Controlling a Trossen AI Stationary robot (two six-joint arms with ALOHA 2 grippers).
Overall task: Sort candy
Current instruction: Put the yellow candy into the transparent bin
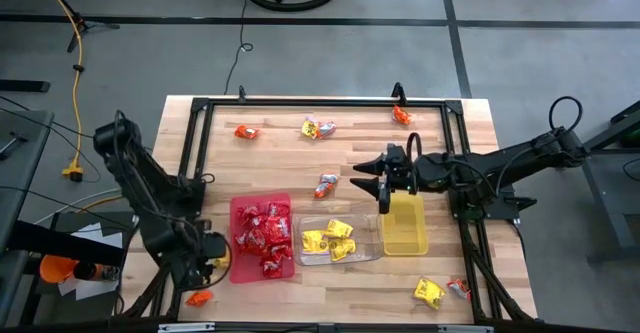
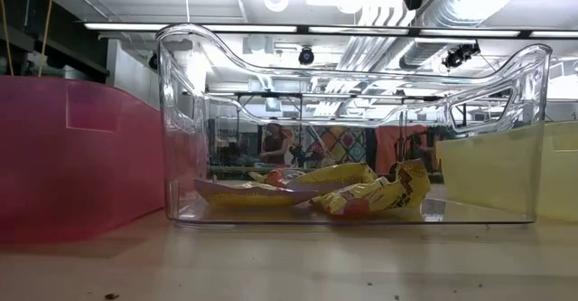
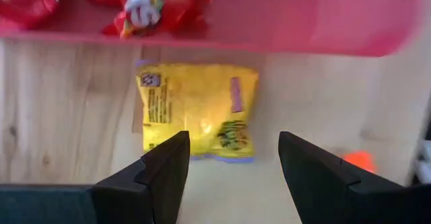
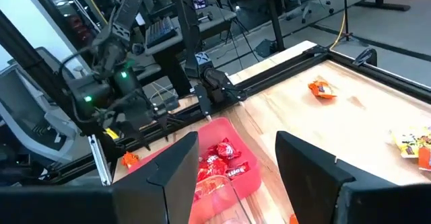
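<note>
Three trays [image 1: 405, 241] sit on the wooden table [image 1: 340, 153], candy [image 1: 318, 128] scattered; both end effectors gape, empty.

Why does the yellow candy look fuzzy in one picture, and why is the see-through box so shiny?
In the left wrist view the camera sits very close, so the yellow candy and the red tray beside it come out soft. In the low view the ceiling lights glare off the clear tray, making bright streaks on its walls. The high view is evenly lit and sharp.
</note>
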